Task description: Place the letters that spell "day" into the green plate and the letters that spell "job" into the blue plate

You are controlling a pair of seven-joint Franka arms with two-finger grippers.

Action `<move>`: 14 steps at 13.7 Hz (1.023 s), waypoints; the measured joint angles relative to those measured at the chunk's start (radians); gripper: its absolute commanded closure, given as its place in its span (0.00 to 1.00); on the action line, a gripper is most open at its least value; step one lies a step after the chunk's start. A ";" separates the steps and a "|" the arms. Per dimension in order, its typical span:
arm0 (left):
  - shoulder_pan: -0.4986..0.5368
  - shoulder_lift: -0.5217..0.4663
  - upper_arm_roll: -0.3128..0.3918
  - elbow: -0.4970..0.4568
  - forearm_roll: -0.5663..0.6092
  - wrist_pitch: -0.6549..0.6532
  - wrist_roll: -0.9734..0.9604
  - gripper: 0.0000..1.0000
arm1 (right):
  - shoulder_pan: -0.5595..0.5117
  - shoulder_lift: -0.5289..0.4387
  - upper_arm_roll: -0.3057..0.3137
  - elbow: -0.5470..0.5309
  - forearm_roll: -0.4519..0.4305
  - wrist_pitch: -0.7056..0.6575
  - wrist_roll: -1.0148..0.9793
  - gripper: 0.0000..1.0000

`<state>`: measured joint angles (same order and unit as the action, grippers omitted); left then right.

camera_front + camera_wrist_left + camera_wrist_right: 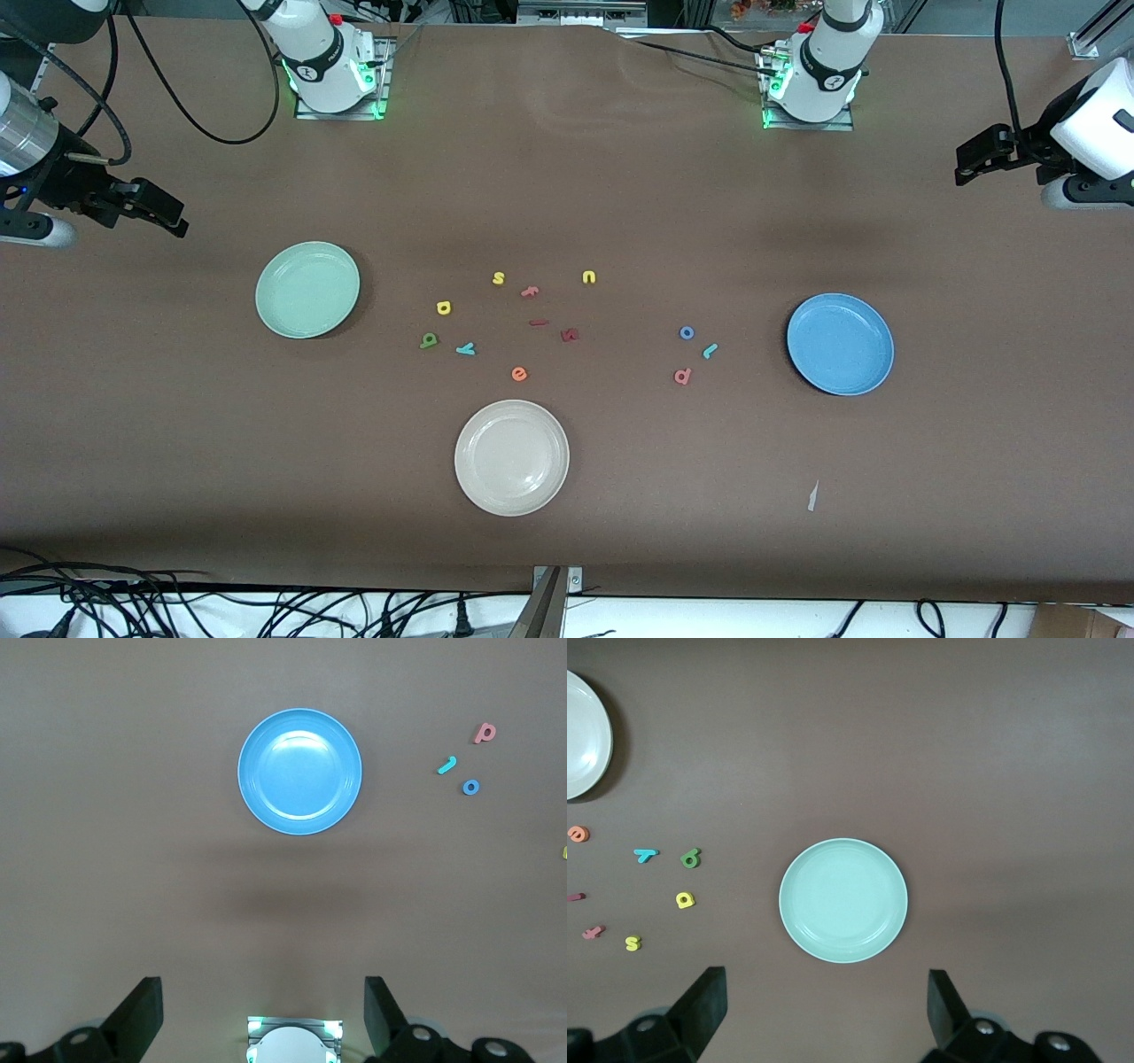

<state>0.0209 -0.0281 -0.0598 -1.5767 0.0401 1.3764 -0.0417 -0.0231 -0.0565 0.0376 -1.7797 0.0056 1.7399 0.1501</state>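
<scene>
The green plate (307, 290) lies toward the right arm's end, the blue plate (840, 344) toward the left arm's end; both are bare. Beside the green plate lie a yellow letter (444, 307), a green letter (429, 340) and a teal "y" (465, 348). Near the blue plate lie a blue "o" (687, 333), a teal "j" (710, 351) and a pink "p" (682, 377). My right gripper (164, 213) hangs open and empty off the green plate's end of the table. My left gripper (974, 159) hangs open and empty high off the blue plate's end.
A cream-white plate (511, 457) sits nearer the front camera, mid-table. Scattered in the middle are a yellow "s" (498, 278), a yellow "u" (589, 277), an orange "e" (519, 374) and dark red letters (570, 335). A scrap of tape (812, 496) lies near the front edge.
</scene>
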 measured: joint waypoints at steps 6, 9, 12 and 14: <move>0.000 0.000 0.000 0.000 0.000 0.000 0.000 0.00 | 0.000 0.001 0.000 0.000 0.000 0.000 0.000 0.00; 0.000 0.000 0.000 0.000 0.000 0.000 0.000 0.00 | 0.000 0.010 0.000 -0.001 0.000 -0.029 0.000 0.00; 0.000 0.000 0.000 0.000 0.000 0.000 0.000 0.00 | 0.015 0.039 0.002 -0.010 0.003 -0.081 -0.007 0.00; 0.000 0.001 -0.001 0.001 0.000 0.000 0.000 0.00 | 0.077 0.090 0.005 -0.016 0.005 -0.119 -0.009 0.00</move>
<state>0.0207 -0.0273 -0.0608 -1.5756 0.0400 1.3764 -0.0417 0.0535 0.0337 0.0423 -1.7957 0.0102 1.6206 0.1408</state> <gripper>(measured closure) 0.000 0.000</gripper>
